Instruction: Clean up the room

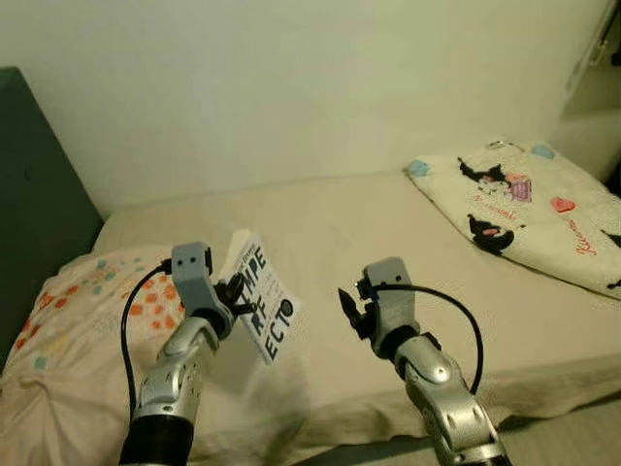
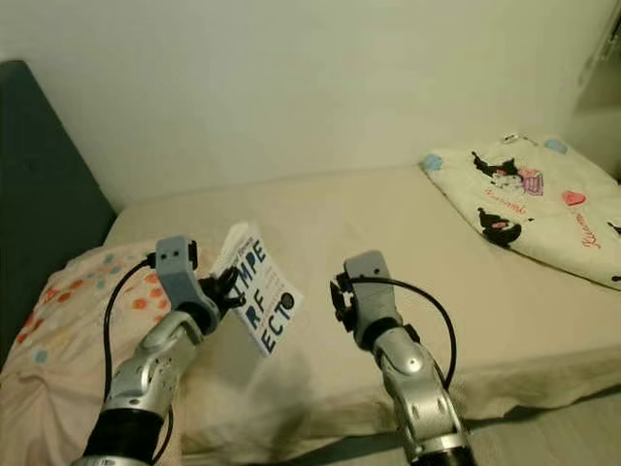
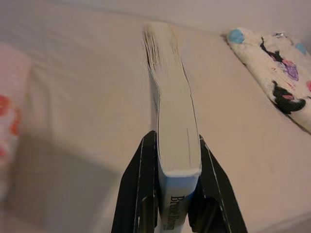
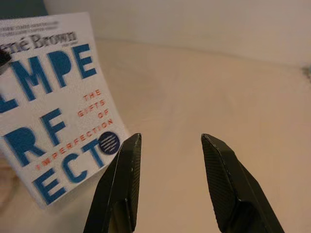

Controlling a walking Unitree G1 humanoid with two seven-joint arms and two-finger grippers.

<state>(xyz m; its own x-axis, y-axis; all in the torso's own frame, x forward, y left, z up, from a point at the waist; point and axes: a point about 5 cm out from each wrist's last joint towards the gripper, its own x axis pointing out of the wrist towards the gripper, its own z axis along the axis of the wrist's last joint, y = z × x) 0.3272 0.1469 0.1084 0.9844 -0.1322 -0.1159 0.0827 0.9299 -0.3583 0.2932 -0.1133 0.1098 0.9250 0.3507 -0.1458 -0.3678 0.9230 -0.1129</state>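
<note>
The left tool (image 1: 233, 289) was clamped shut on a book (image 1: 264, 303), its two black fingers (image 3: 141, 194) pressed against the covers near the spine, so that the book was held up in the air above the bed (image 1: 388, 233). The white cover with large blue letters faced toward the robot's right, and the page edges fanned slightly at the far end. The right tool (image 1: 347, 303) hung just beside the book, apart from it, with its fingers (image 4: 121, 184) spread open and nothing between them, over the bare beige sheet. A pillow (image 1: 87, 291) with orange and teal dots lay on the bed under the left arm, beside a dark headboard (image 1: 34, 184). A second pillow (image 1: 524, 209) printed with cartoon figures lay well apart at the far right of the bed.
</note>
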